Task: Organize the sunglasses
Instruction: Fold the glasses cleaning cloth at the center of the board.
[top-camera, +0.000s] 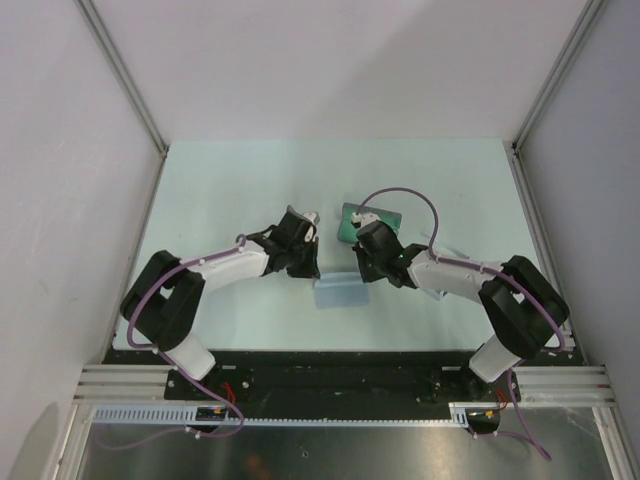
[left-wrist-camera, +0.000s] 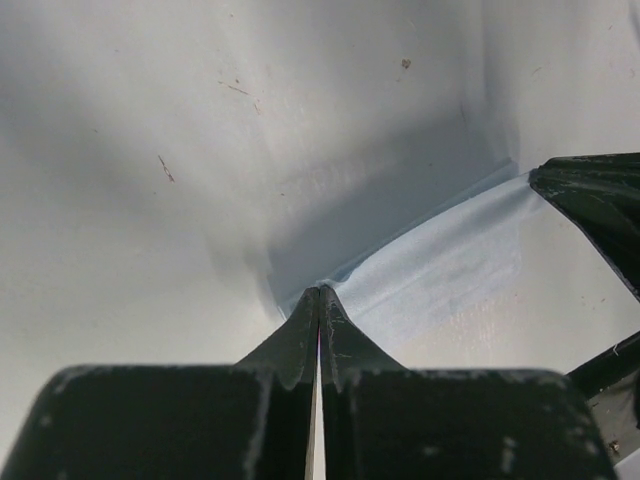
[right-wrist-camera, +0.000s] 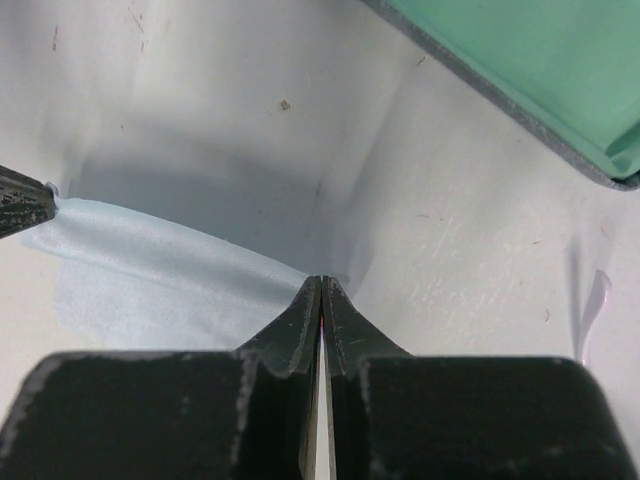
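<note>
Sunglasses: I can't pick them out in any view. The only candidate is a pale thin sliver (right-wrist-camera: 597, 300) at 3 o'clock in my right wrist view, lying on the worktop (right-wrist-camera: 200, 90), too faint and short to call.

Top view: my right wrist hides the near part of the open case (top-camera: 390, 216), so I can't see what's in it. The right wrist view crops the case at 1 o'clock and shows only grey rim and bare green lining.

The cloth (top-camera: 338, 294) is pale blue and sits mid-worktop, with the case at 1 o'clock from it. From above, its far edge shows between my two claws.

My left claw (left-wrist-camera: 320, 292) is clenched on one end of the cloth's raised edge, and my right claw (right-wrist-camera: 322, 280) is clenched on the other. The edge runs taut between the tips. Each wrist view catches the other claw's tip at the frame side, mostly cut off.
</note>
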